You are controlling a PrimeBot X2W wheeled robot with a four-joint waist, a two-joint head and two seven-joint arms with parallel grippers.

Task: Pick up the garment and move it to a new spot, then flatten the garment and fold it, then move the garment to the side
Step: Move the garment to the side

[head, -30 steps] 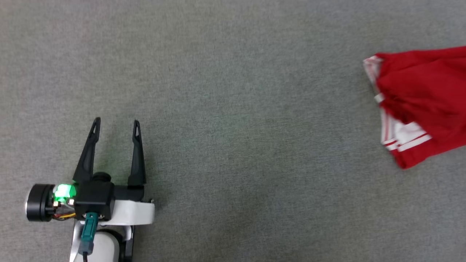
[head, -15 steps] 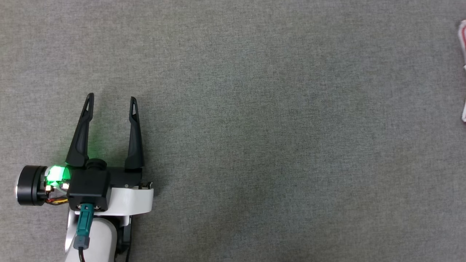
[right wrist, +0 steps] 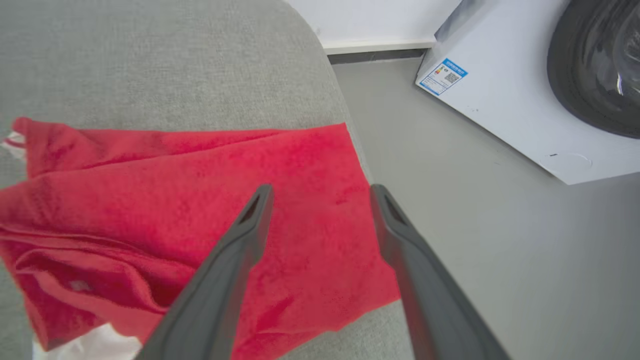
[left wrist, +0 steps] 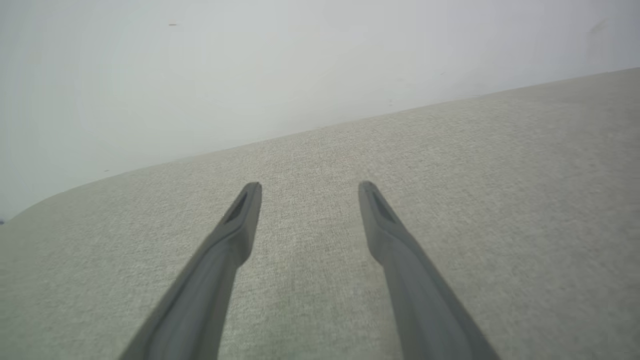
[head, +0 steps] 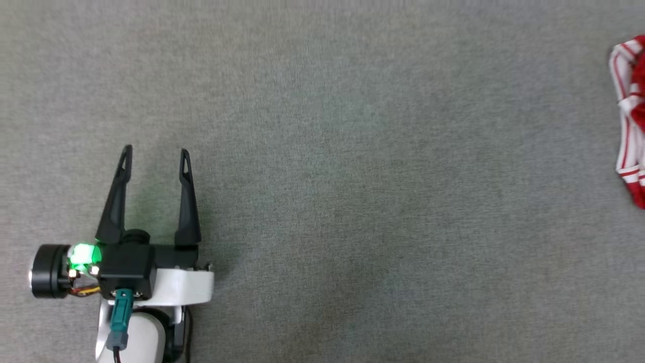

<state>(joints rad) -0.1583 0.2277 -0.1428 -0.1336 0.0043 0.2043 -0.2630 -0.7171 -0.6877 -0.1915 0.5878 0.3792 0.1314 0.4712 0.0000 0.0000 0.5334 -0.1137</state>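
The garment (right wrist: 150,190) is a red shirt with white, striped trim, lying folded in layers on the grey fabric surface (right wrist: 150,60) and reaching that surface's right edge. My right gripper (right wrist: 321,188) hangs just above it, open, with nothing between its fingers. In the head view only the garment's red-and-white striped edge (head: 627,106) shows, at the far right border. My left gripper (head: 155,150) sits at the lower left, far from the garment, open and empty over bare grey fabric. The left wrist view shows the left gripper (left wrist: 310,185) spread wide above the surface.
Beyond the surface's rounded edge the floor (right wrist: 475,225) drops away, and a white washing machine (right wrist: 525,90) with a dark round door stands there. A pale wall (left wrist: 250,65) rises behind the far edge. The grey surface (head: 352,176) stretches wide between the two grippers.
In the head view the garment has gone right, from a broad red heap to a striped edge at the border. The left gripper has stayed open, about where it was.
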